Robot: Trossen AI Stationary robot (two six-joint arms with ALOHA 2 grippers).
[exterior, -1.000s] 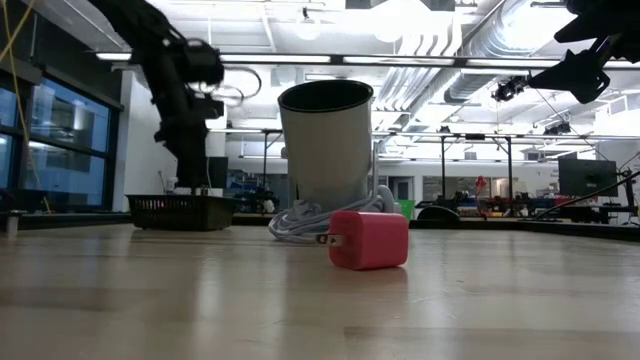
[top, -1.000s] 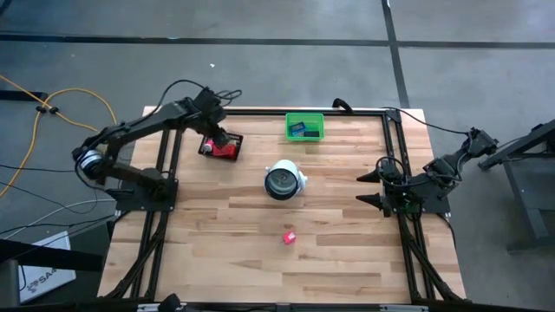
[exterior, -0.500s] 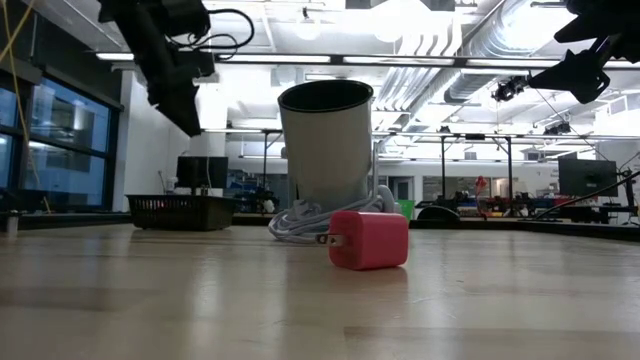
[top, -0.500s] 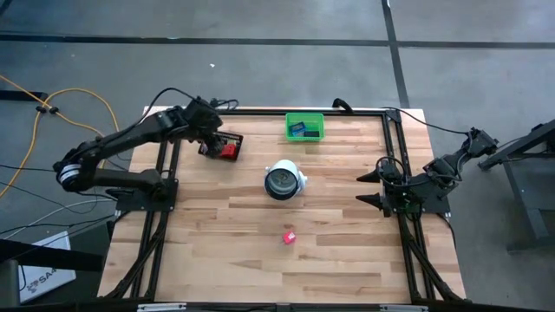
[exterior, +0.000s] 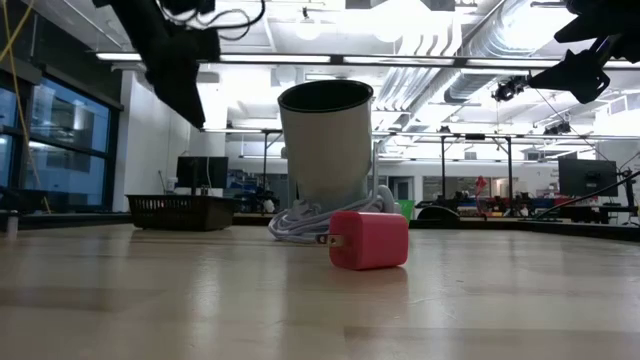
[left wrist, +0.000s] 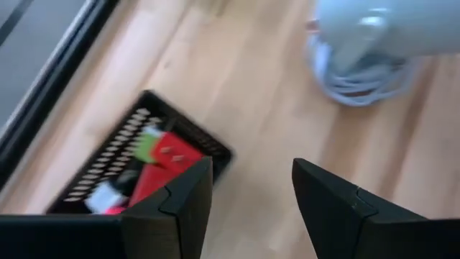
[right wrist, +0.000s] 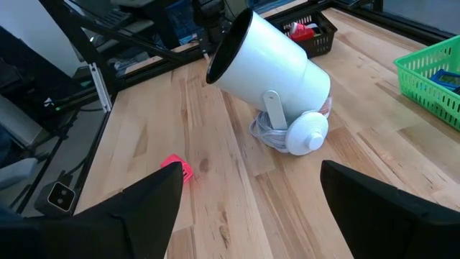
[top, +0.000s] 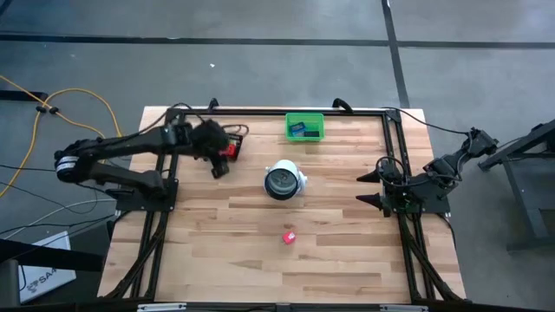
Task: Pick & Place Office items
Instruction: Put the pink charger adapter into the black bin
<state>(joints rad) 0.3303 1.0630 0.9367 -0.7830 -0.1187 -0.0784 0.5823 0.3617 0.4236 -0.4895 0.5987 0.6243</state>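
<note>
A pink block (top: 289, 236) lies alone on the wood in the near middle of the table; the low view (exterior: 368, 240) and the right wrist view (right wrist: 176, 169) also show it. Red pieces (left wrist: 164, 160) lie in the black mesh tray (left wrist: 118, 147) at the far left. Blue flat pieces (top: 303, 130) lie in the green bin (top: 304, 126). My left gripper (top: 218, 168) hangs open above the wood just near of the tray, with nothing between its fingers (left wrist: 251, 173). My right gripper (top: 362, 191) waits open at the table's right side.
A large white round object (top: 284, 179) with a dark face and a coiled cord lies mid-table, between the tray and the pink block. The green bin stands at the far edge. Black frame rails run along the table's left and right sides.
My left gripper has risen out of the black mesh tray and swung toward the table's near edge, now over bare wood beside the tray. The red pieces stay in the tray.
</note>
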